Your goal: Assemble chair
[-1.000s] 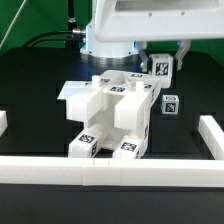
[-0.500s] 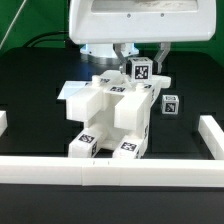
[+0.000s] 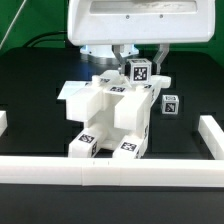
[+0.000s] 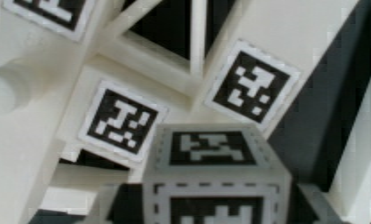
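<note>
The chair's white body [image 3: 108,118] stands in the middle of the black table, tags on its front feet. My gripper [image 3: 139,72] is shut on a small tagged white cube [image 3: 139,71] and holds it just above the back of that body, towards the exterior view's right. In the wrist view the held cube [image 4: 208,165] fills the near field between dark fingers [image 4: 132,205]. Behind it is the X-braced frame [image 4: 164,60] with its tags. A second small cube [image 3: 171,103] lies on the table to the exterior view's right of the body.
Long low white border rails run along the front [image 3: 110,169], the exterior view's right [image 3: 210,135] and left [image 3: 3,122]. The robot's white housing [image 3: 140,20] hangs over the back of the scene.
Over the last second the arm moved towards the exterior view's left with the cube, from beside the body to above its back. In the last half second the arm sank slightly.
</note>
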`<state>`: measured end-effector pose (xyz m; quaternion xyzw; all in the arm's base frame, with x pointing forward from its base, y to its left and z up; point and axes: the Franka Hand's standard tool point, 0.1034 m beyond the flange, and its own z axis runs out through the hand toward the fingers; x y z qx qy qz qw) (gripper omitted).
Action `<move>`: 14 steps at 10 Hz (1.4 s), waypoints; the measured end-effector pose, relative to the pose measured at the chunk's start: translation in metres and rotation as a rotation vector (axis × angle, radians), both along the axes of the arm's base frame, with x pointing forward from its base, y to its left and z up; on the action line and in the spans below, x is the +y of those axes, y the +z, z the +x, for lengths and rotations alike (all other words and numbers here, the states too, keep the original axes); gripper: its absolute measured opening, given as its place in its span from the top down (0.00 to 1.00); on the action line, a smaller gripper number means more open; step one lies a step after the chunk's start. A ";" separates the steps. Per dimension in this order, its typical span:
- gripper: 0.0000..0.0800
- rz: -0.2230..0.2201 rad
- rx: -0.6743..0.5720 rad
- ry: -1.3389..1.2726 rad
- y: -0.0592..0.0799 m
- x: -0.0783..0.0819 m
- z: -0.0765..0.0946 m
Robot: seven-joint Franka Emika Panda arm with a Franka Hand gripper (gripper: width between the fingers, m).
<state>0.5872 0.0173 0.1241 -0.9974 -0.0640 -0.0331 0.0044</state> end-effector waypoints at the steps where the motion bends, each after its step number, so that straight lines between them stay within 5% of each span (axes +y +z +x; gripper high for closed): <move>1: 0.64 0.000 0.000 0.000 0.000 0.002 0.000; 14: 0.64 -0.014 -0.032 0.025 -0.008 -0.001 0.004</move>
